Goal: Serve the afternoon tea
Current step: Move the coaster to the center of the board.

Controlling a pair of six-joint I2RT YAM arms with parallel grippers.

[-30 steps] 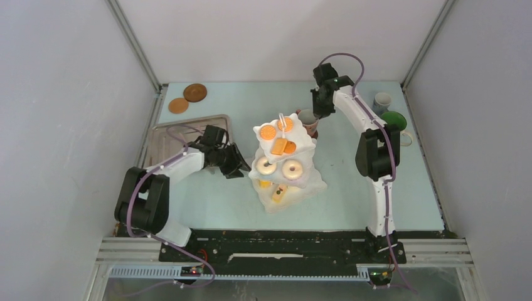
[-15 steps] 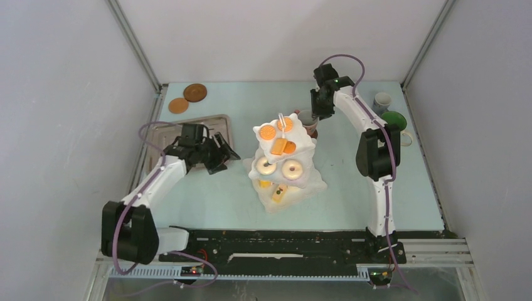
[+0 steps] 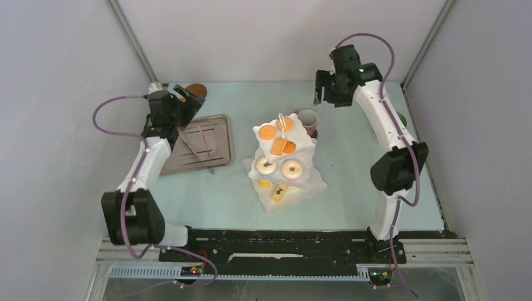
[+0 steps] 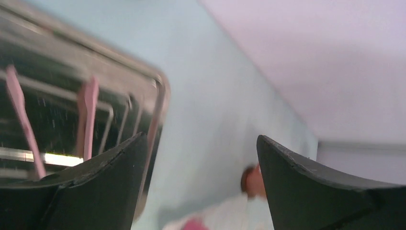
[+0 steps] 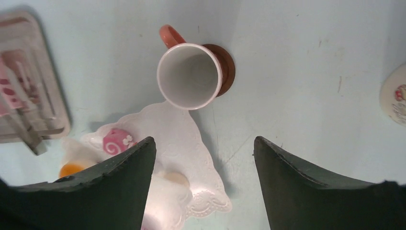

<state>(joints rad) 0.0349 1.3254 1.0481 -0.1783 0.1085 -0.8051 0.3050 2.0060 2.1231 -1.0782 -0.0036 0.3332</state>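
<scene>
Three-tier stand [image 3: 315, 182] at table centre; pink mug [image 5: 189, 76] on a coaster [image 5: 228, 64] just beside it, toward the far edge. Right jaws wide, empty, above the mug; left jaws wide, empty, by the tray [image 3: 216, 149] near the far-left corner.

The tabletop [image 5: 297, 72] is a matt pale-blue sheet, smooth but for faint scuffs and scratches. The tray [image 4: 52, 105] near its left edge is bare grey metal with a dull sheen and streaky reflections. The tongs [image 4: 88, 115] lying in it look like matt pink plastic. The stand [image 5: 191, 143] is smooth white, ceramic or plastic I cannot tell, its base rim embossed like lace. The mug [image 5: 189, 76] looks glazed, pink outside and white inside, on a matt brown coaster [image 5: 227, 62]. The left gripper [image 4: 202, 135] and the right gripper [image 5: 205, 139] have matt black plastic fingers [image 5: 306, 187], grainy along the edges.
</scene>
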